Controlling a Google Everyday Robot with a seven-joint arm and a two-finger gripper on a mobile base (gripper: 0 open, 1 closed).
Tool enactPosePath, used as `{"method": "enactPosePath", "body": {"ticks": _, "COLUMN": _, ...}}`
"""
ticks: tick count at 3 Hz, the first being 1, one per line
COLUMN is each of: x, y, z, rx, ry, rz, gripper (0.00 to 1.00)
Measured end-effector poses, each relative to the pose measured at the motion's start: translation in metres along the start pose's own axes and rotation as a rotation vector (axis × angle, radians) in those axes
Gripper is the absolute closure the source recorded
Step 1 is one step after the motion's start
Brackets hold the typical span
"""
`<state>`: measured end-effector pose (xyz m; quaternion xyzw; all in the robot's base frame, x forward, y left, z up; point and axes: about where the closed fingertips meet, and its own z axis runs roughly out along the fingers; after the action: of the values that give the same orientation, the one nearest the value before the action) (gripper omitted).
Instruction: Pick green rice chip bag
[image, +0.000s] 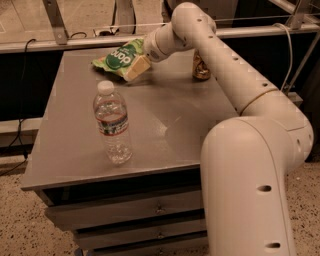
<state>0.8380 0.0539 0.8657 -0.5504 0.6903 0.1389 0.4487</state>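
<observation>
The green rice chip bag lies at the far left of the grey table top, light green and crinkly, with a dark green round logo in white letters. My gripper is at the end of the white arm that reaches in from the right. It sits low at the bag's right edge and touches or overlaps it. Its tan tip covers part of the bag's right side.
A clear water bottle with a white cap stands upright at the front left of the table. A gold-brown drink can stands at the far right, partly hidden behind my arm. Drawers are below the table top. A rail runs behind the table.
</observation>
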Motion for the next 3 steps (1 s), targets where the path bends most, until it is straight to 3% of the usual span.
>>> {"method": "enactPosePath", "body": {"ticks": 2, "x": 0.019, "y": -0.023, "z": 0.006, "rx": 0.040, "ry": 0.021, "rz": 0.052, "gripper": 0.39}}
{"method": "enactPosePath", "body": {"ticks": 3, "x": 0.012, "y": -0.032, "z": -0.007, "rx": 0.071, "ry": 0.008, "rz": 0.041, "gripper": 0.64}}
